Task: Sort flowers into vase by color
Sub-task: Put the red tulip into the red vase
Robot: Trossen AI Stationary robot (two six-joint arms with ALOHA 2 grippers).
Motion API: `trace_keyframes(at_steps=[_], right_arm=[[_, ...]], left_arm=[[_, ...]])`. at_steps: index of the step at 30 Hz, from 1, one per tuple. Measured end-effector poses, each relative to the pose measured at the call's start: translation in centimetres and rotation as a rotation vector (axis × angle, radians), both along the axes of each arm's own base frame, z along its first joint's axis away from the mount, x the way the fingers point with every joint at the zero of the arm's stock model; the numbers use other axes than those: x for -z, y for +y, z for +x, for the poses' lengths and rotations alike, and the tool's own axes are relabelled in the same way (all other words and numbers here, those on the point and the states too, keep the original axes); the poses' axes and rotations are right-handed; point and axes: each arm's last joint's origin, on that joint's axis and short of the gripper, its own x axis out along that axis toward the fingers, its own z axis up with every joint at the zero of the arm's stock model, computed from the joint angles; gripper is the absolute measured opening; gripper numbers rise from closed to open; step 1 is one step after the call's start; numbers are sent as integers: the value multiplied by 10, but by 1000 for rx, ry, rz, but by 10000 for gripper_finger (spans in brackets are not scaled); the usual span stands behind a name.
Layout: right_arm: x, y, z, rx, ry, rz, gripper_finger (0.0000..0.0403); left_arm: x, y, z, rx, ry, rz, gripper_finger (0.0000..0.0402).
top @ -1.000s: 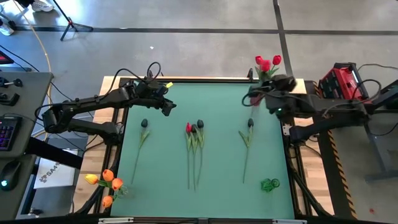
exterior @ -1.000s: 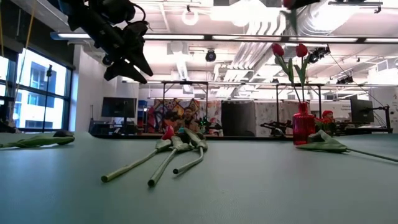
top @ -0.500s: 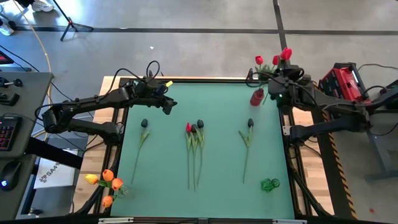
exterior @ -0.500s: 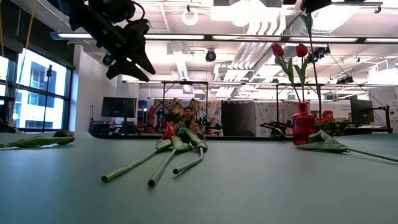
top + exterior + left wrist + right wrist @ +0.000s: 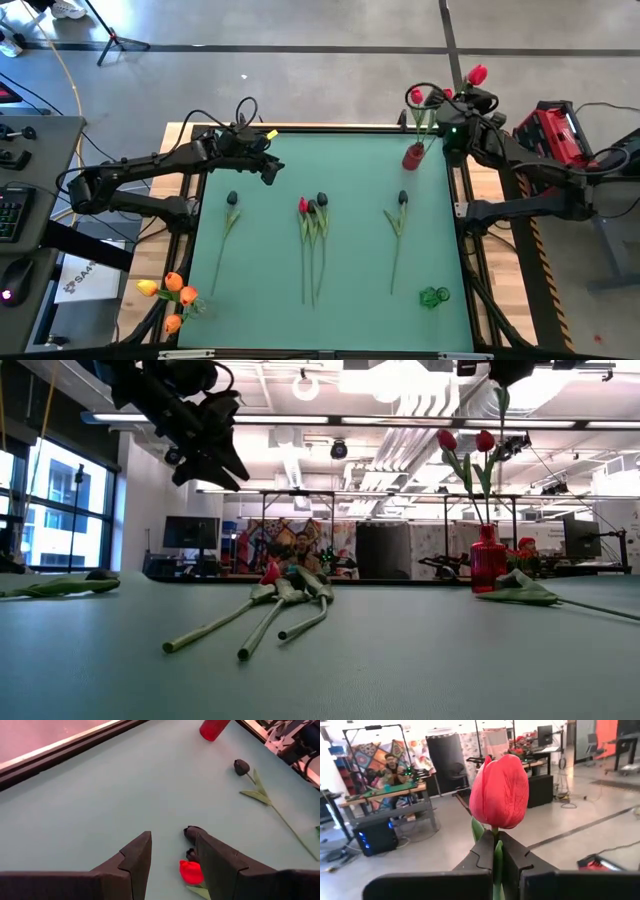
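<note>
- The right gripper (image 5: pixel 495 851) is above the table's (image 5: pixel 350 300) far right corner, clenched on the stem of a red tulip (image 5: pixel 499 791), bud upward.
- The red vase (image 5: pixel 413 156) stands in that corner, near the gripper, with two red tulips (image 5: pixel 464 442) in it.
- The left gripper (image 5: pixel 172 852) hovers over the far left part, fingers apart, holding nothing.
- Three flowers (image 5: pixel 313 206) lie together mid-table; a dark tulip (image 5: pixel 232 199) lies left and another dark tulip (image 5: pixel 402 198) right.
</note>
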Motion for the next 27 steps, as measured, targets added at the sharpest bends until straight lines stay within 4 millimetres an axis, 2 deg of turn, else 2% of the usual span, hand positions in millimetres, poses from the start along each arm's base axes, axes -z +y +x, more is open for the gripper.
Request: trace_keyframes(at_steps=[4,6,11,14,21,27], right_arm=[[-9,-4,1,-21,-36,-10,0],[-18,-6,3,-96,-25,-11,0],[-41,-2,11,-647,139,-138,0],[-45,3,11,-847,182,-142,0],[-29,4,4,-799,274,37,0],[-28,-1,2,-787,306,49,0]], left_arm=[[0,1,0,-6,10,21,142],[0,1,0,-3,14,29,142],[0,1,0,7,19,43,142],[0,1,0,3,21,47,142],[0,1,0,1,20,44,142],[0,1,0,-4,12,41,142]])
